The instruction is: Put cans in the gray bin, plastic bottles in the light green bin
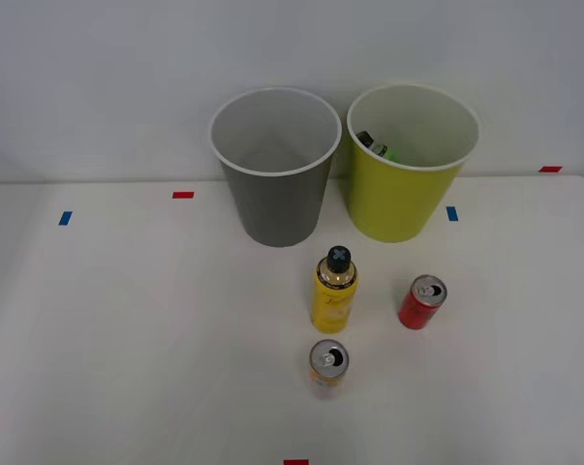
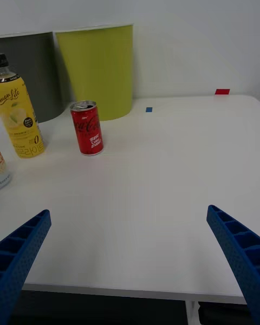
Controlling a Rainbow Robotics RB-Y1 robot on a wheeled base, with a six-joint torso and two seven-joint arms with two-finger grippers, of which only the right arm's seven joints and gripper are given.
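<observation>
The gray bin (image 1: 274,170) and the light green bin (image 1: 408,165) stand side by side at the back of the white table. A green plastic bottle (image 1: 379,148) lies inside the light green bin. Upright in front of the bins are a yellow plastic bottle (image 1: 335,290) with a dark cap, a red can (image 1: 422,302) to its right, and an orange-yellow can (image 1: 327,363) nearest me. In the right wrist view my right gripper (image 2: 130,260) is open above the table's edge, with nothing between its blue fingers (image 2: 238,246); the red can (image 2: 87,128), yellow bottle (image 2: 19,120) and light green bin (image 2: 97,70) lie ahead.
Small red tape marks (image 1: 182,195) and blue tape marks (image 1: 65,218) dot the table (image 1: 127,329). A white wall rises behind the bins. The table's edge (image 2: 135,292) lies just below the fingers.
</observation>
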